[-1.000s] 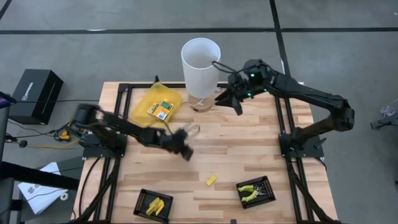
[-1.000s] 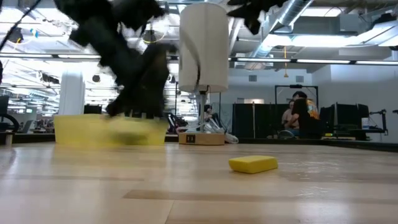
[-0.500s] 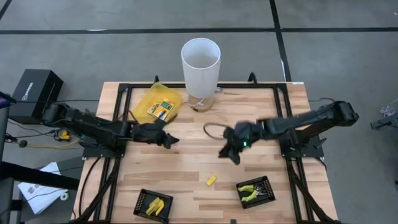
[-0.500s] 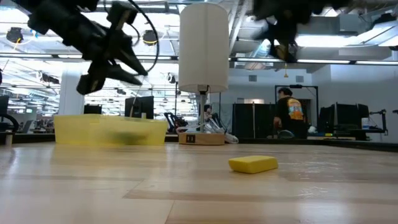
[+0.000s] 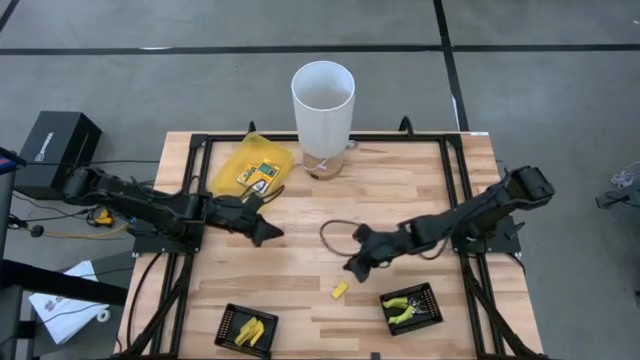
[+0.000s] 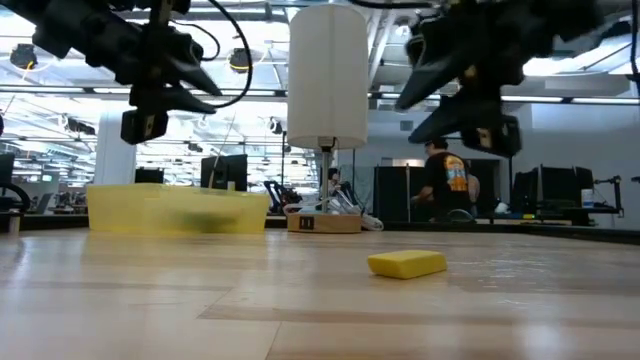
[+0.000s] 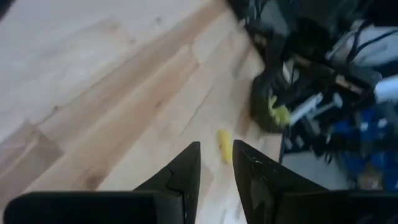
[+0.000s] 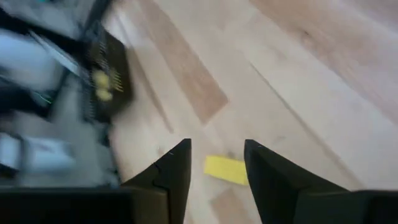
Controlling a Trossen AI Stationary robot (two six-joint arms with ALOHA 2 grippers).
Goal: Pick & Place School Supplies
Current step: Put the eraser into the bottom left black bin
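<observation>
A short yellow oblong piece (image 5: pixel 340 290) lies flat on the wood near the table's near edge, also in the low view (image 6: pixel 406 264). My right gripper (image 5: pixel 353 268) hovers open just above and to the far right of it; in its wrist view (image 8: pixel 214 155) the yellow oblong piece (image 8: pixel 226 169) shows between the fingers. My left gripper (image 5: pixel 266 234) hangs over the table's left-middle, open by a narrow gap (image 7: pixel 216 155), holding nothing. A yellow multimeter with a grey-green screen (image 5: pixel 258 177) lies in the yellow bin (image 5: pixel 250 160).
Two black trays sit at the near edge: one (image 5: pixel 232 335) holds yellow pieces, the other (image 5: pixel 425 292) holds yellow-green pliers. A tall white cylinder (image 5: pixel 322 105) stands at the far edge. A black cable loop (image 5: pixel 332 232) lies mid-table. A person stands in the room behind (image 6: pixel 443 185).
My right arm has swung from beside the white cylinder at the far edge toward the near edge and down, ending over the yellow oblong piece. My left gripper has drawn back from the table's middle toward the left. The supplies have stayed where they were.
</observation>
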